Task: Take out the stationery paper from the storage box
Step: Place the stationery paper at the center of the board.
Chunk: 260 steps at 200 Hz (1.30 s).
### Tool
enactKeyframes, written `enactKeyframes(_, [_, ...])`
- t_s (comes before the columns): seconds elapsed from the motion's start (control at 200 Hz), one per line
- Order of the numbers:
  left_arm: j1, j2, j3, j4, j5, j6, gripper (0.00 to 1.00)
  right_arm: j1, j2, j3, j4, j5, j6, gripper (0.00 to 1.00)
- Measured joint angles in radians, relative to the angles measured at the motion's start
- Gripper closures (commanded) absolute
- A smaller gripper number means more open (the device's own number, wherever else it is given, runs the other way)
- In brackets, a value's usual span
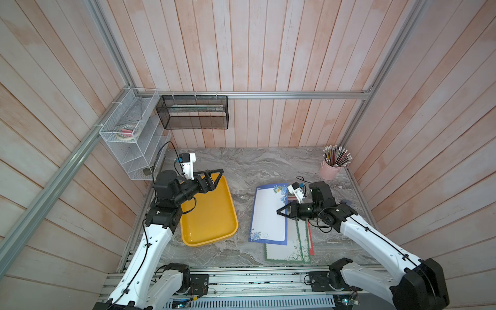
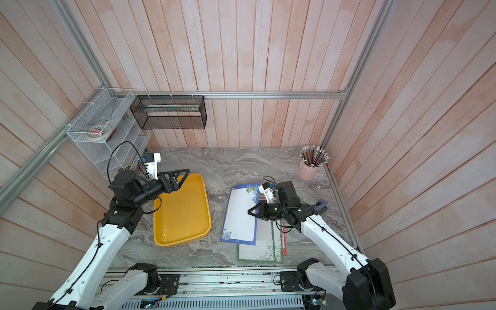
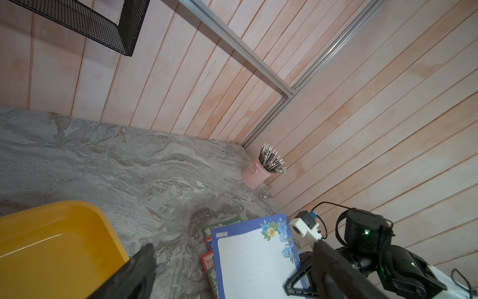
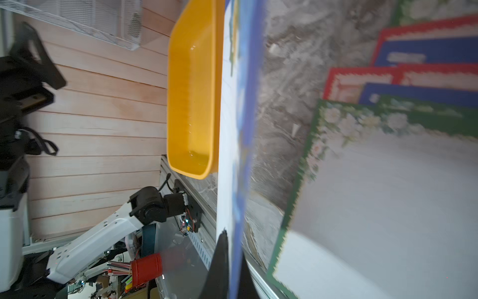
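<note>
Right pincer (image 1: 279, 212) pinching blue-bordered stationery paper (image 1: 268, 214) edge; left pincer (image 1: 218, 178) spread wide, empty, above storage box (image 1: 212, 214).

table (image 1: 268, 166): grey marble | on it: storage box (image 1: 212, 217), stationery paper (image 1: 281, 251), pink pencil cup (image 1: 329, 171)

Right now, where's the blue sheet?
In both top views the blue sheet is right of the tray, clamped in the right gripper, over the green sheets.

Blue-bordered sheet (image 4: 241, 108) pinched edge-on in the right claw (image 4: 232, 271) — yellow tray (image 4: 191, 90) beyond.
</note>
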Motion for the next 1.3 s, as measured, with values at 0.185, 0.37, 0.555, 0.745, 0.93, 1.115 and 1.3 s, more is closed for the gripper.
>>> enactKeyframes(0.185, [0.000, 0.021, -0.002, 0.023, -0.011, -0.027, 0.05, -0.082, -0.002, -0.079, -0.214, 0.064, -0.087, 1.00])
enactKeyframes(0.37, [0.000, 0.023, -0.016, 0.032, -0.018, -0.042, 0.05, -0.090, 0.012, -0.097, -0.291, 0.211, -0.115, 1.00])
enactKeyframes(0.555, [0.000, 0.023, -0.029, 0.030, -0.031, -0.043, 0.05, -0.092, 0.056, -0.097, -0.303, 0.295, -0.123, 0.98])
enactKeyframes(0.745, [0.000, 0.023, -0.037, 0.031, -0.046, -0.027, 0.05, -0.093, 0.139, -0.093, -0.323, 0.330, -0.134, 0.96])
enactKeyframes(0.93, [0.004, 0.040, -0.053, 0.029, -0.049, 0.008, 0.05, -0.093, 0.216, -0.089, -0.340, 0.354, -0.142, 0.92])
enactKeyframes(1.115, [0.021, 0.074, -0.053, 0.029, -0.051, 0.039, 0.05, -0.094, 0.228, -0.089, -0.343, 0.394, -0.139, 0.92])
enactKeyframes(1.3, [0.047, 0.095, -0.059, 0.029, -0.043, 0.050, 0.05, -0.095, 0.230, -0.068, -0.346, 0.434, -0.132, 0.92])
